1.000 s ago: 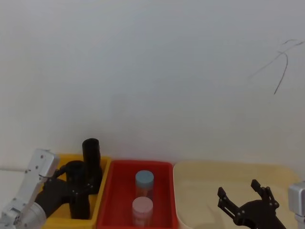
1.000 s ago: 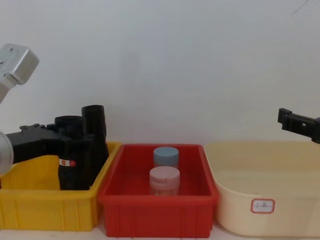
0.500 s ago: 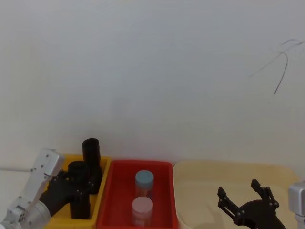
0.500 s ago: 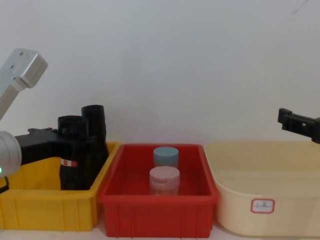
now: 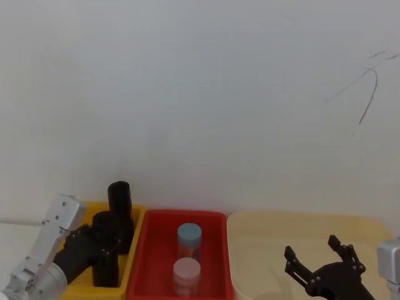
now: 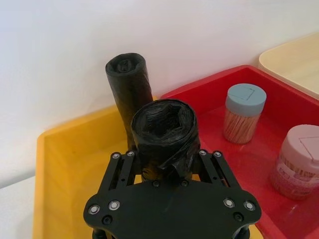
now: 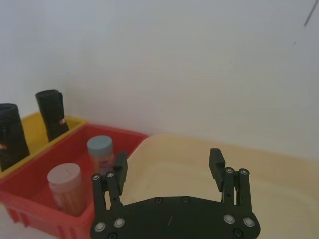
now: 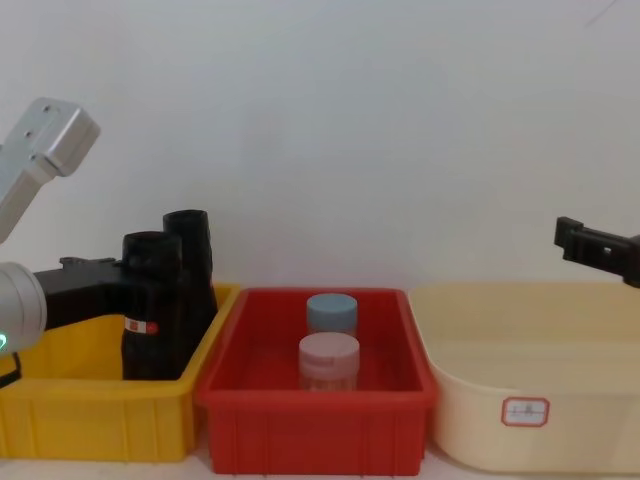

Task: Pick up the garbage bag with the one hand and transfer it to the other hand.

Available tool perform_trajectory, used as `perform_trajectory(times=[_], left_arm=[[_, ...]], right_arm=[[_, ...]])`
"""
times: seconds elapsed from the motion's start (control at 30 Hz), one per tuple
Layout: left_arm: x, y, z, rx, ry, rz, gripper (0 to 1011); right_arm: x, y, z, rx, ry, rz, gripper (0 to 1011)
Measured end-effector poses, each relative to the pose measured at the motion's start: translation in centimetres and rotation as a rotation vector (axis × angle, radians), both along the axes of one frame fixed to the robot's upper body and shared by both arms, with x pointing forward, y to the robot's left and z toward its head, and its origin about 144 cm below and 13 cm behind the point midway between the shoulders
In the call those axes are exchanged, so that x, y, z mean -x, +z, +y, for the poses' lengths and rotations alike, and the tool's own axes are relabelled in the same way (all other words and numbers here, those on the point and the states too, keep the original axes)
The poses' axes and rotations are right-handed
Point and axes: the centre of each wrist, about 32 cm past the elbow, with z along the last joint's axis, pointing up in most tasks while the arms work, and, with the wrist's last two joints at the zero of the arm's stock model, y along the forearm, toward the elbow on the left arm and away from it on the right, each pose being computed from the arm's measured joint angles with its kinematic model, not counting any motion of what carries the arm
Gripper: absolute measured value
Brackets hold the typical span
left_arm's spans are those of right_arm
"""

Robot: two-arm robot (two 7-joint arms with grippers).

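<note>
White wall (image 5: 200,94) backs the whole scene.

Head view: three containers stand in a row, with a yellow bin (image 5: 132,262) on the left, a red bin (image 5: 184,214) in the middle and a beige tub (image 5: 281,237) on the right. The garbage bag (image 5: 105,272) stands upright in the yellow bin. The left pincer (image 5: 106,244) is closed around its middle, one finger on each side. A slimmer black roll (image 5: 119,194) stands just behind the bag. The red bin holds a blue-lidded jar (image 5: 189,236) and, nearer the robot, a pink-lidded jar (image 5: 187,270). The right pincer (image 5: 312,247) hangs over the beige tub, spread wide and holding nothing.

Left wrist view: the fingers (image 6: 121,169) press against both sides of the garbage bag (image 6: 164,124), and its crumpled, hollow top rises above them. The slimmer black roll (image 6: 128,79) stands beyond, near the bin's back wall.

Right wrist view: the right pincer (image 7: 168,158) is wide apart above the tub's bare floor.

Chest view: the left pincer (image 8: 165,295) reaches in from the left and clamps the garbage bag (image 8: 150,260) about mid-height, just above a white-and-red sticker (image 8: 140,326). The bin's front wall hides the bag's lower end, so I cannot tell whether it rests on the bin floor. The right pincer (image 8: 575,238) enters at the right edge, above the tub's rim and well apart from the bag.
</note>
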Motion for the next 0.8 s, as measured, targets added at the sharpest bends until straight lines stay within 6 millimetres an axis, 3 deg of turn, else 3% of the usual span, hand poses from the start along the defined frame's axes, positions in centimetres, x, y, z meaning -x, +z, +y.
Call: perform_trajectory(times=[0.4, 0.8], left_arm=[[0.6, 2.1, 0.5, -0.007, -0.084, -0.051, 453], [1.1, 6.7, 1.1, 0.006, -0.241, -0.146, 453]], right_arm=[[0.2, 0.9, -0.9, 0.035, 0.104, 0.0, 999], [0.5, 2.6, -1.9, 0.079, 0.269, 0.006, 999]])
